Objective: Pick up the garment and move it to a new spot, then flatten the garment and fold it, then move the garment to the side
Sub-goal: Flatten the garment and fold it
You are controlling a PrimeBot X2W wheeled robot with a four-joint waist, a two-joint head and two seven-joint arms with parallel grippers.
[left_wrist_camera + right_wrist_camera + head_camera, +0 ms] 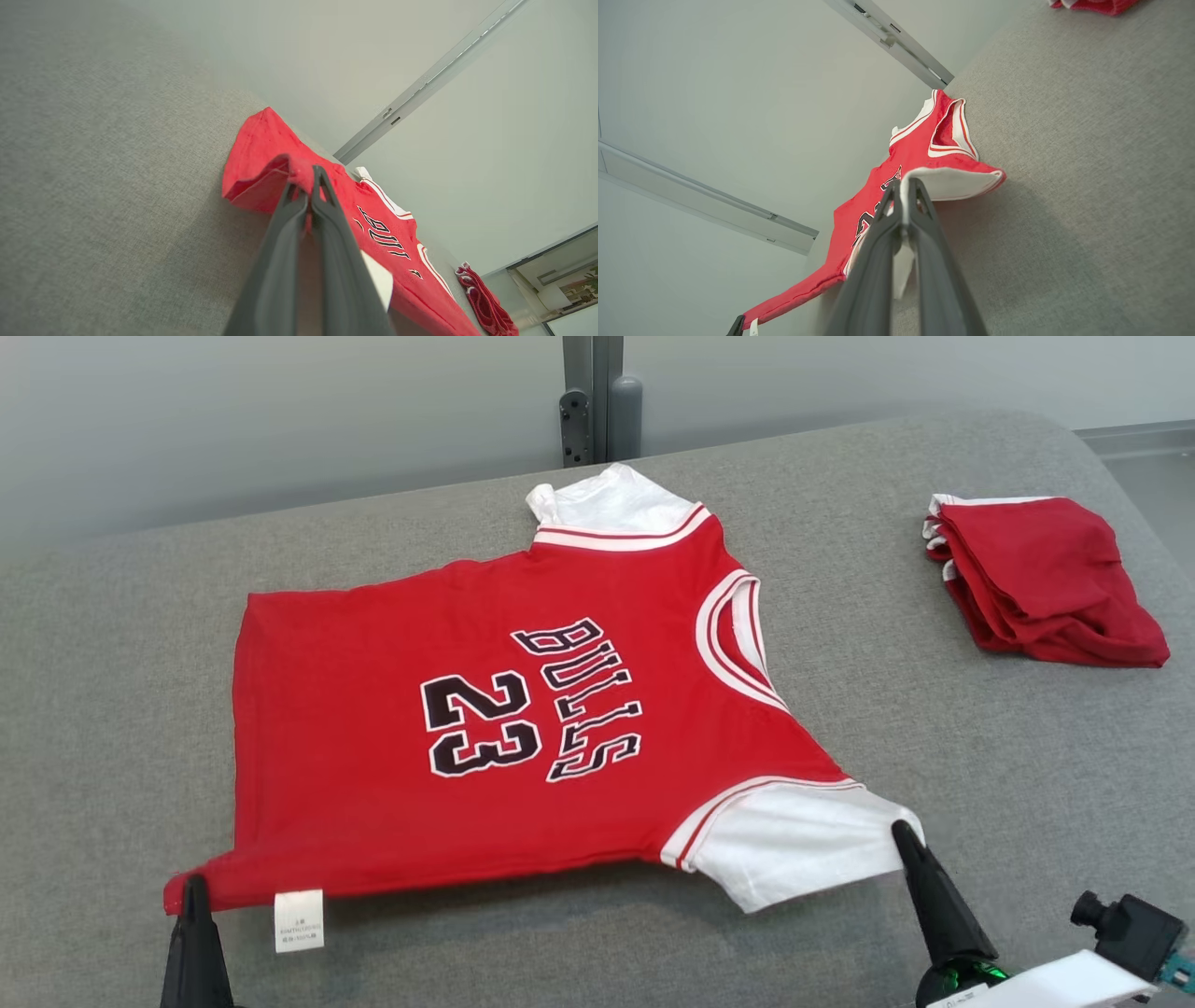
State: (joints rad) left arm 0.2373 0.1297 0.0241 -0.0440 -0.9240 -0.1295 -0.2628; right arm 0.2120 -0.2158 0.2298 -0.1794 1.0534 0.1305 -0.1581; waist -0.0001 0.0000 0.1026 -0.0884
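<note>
Pinching the near left hem corner of the red cloth jersey with white sleeves (373,728), the left gripper (194,889) had its fingers pressed together on the fabric. A white care label (299,921) hung just beside it. The jersey lay spread across the grey upholstered surface (112,709), near edge raised. Near right, the right gripper (904,833) was closed on the white sleeve (794,840). A folded red garment (1046,579) lay far right, well apart.

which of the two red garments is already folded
The plain red garment at the far right, stacked in layers. The BULLS 23 jersey is spread open, its near hem corner and sleeve pinched by the left gripper and right gripper.
</note>
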